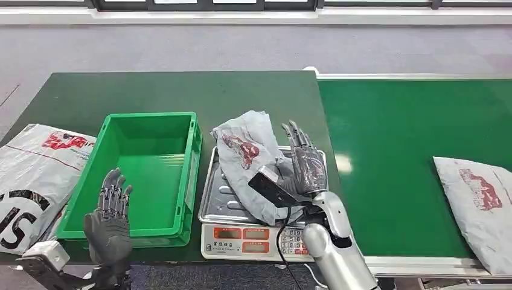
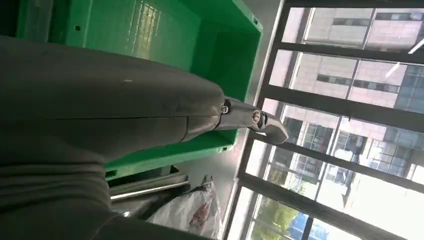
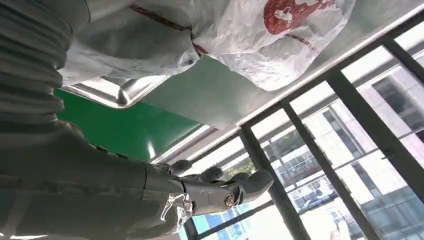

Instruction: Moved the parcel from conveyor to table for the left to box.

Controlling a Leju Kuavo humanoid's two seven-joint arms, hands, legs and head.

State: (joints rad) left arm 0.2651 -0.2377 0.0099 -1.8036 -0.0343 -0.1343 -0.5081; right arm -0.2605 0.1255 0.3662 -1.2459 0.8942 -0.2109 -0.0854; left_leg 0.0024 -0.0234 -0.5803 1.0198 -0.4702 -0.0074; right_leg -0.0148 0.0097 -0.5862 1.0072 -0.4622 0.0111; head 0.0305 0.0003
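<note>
Green fills most of my head view: a dark green table point(image 1: 181, 90) on the left and a brighter green conveyor point(image 1: 398, 151) on the right. At the far left edge of the table lies a large white mail bag point(image 1: 33, 175) with red and black print. Just beside it stands an open green plastic box point(image 1: 142, 175), nothing inside it. My left hand point(image 1: 108, 220) is raised in front of the box's near left corner, fingers straight and slightly apart, holding nothing. My left wrist view shows the same green box point(image 2: 200, 45) close by, with my grey thumb point(image 2: 250, 120) stretched out past it.

Right of the box sits a weighing scale point(image 1: 250, 238) with a shiny metal tray and red displays on its front. The parcel point(image 1: 250, 160), a crumpled grey plastic bag with a red logo, lies on the scale's tray. My right hand point(image 1: 305, 163) stands upright just beside the parcel's right side, fingers extended and spread, gripping nothing; I cannot tell whether it touches the bag. My right wrist view shows the parcel point(image 3: 240, 35) on the tray and my fingers point(image 3: 220, 187) open.

Further right, on the conveyor near its far right edge, lies a second grey parcel point(image 1: 477, 205), well apart from my hand.
</note>
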